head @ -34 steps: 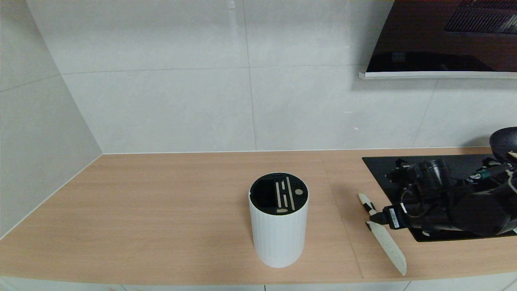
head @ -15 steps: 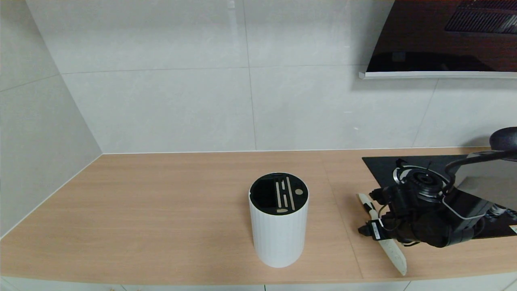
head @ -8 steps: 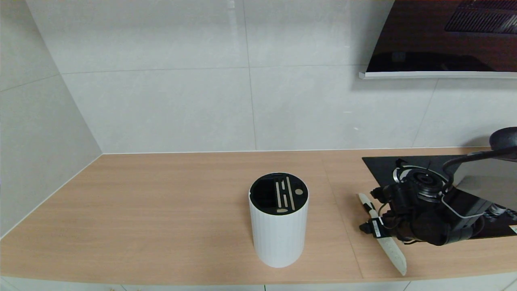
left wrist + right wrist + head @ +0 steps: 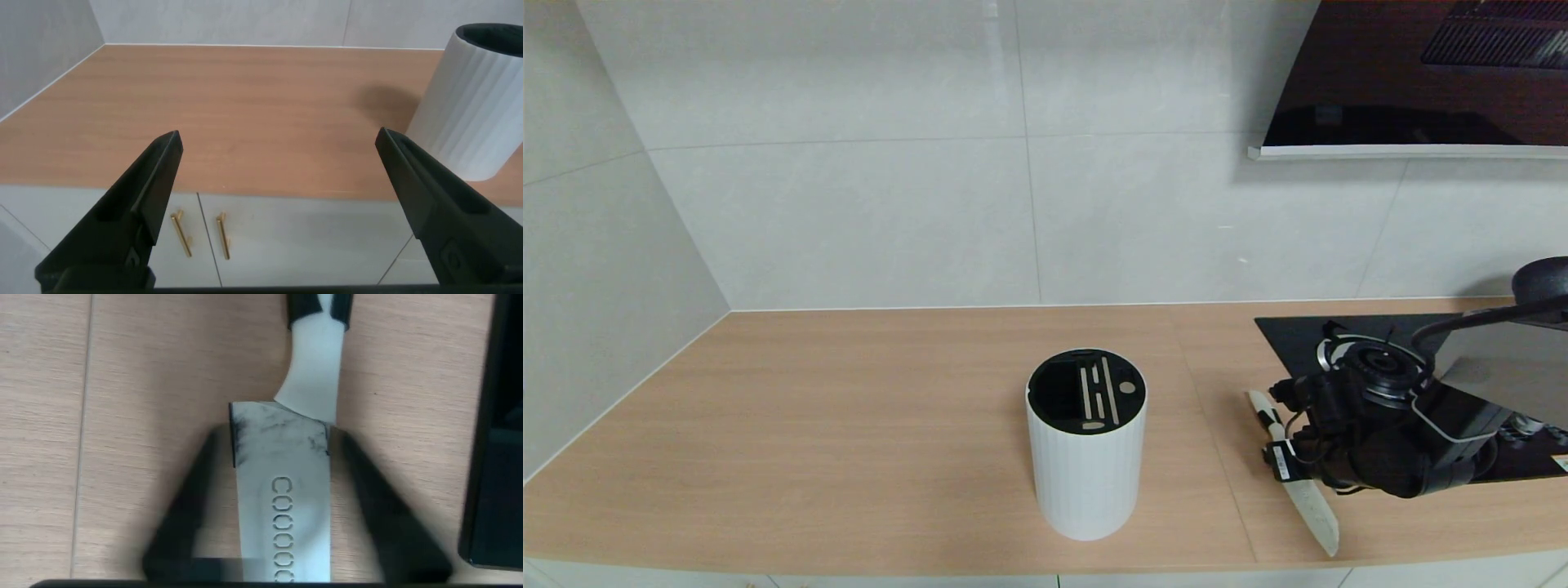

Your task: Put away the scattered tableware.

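Observation:
A white knife with a black band on its handle lies flat on the wooden counter, right of the white ribbed knife holder. The holder's black top has slots and one larger opening. My right gripper points down over the knife where blade meets handle. In the right wrist view both fingers press against the edges of the knife's blade. My left gripper hangs open in front of the counter's front edge, left of the holder, with nothing between its fingers.
A black cooktop sits just right of the knife, with a dark pot at its far side. A range hood hangs above. Cabinet doors with gold handles lie below the counter edge. Tiled walls close the back and left.
My right arm turned from lying level beside the knife to pointing down over it. In the last half second the gripper settled slightly and the blade shifted a little.

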You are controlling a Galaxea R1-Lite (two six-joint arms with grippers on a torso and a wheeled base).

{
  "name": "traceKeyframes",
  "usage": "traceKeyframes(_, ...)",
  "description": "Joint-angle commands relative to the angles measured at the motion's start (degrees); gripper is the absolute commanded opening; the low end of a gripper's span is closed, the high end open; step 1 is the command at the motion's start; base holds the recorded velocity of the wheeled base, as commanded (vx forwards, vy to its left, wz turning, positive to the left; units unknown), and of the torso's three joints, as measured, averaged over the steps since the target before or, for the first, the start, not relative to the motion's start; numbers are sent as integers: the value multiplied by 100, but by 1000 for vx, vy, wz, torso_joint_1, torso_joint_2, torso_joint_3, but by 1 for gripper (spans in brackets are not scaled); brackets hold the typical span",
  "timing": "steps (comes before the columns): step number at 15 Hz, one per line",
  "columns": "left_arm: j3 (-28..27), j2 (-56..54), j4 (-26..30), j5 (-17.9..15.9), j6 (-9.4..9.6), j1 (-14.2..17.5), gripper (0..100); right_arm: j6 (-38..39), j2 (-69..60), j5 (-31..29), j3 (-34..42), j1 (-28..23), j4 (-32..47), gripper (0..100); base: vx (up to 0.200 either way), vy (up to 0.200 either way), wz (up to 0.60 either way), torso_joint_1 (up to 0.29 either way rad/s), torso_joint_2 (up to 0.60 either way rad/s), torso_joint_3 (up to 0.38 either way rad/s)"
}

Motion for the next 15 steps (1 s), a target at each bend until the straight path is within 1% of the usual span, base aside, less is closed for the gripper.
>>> traceKeyframes(1, 1, 2, 1, -1, -1, 0, 100, -2, 106, -19, -4, 0, 26, 0, 0, 0, 0, 0, 0, 0)
traceKeyframes(9, 1, 2, 1, -1, -1, 0, 100, -2, 124, -89, -30, 0, 26, 0, 0, 0, 0, 0, 0, 0)
traceKeyframes(15, 9, 2, -8, -1, 43, 0, 100, -11, -904, -133, 242, 9, 35, 0, 0, 0, 0, 0, 0, 0)
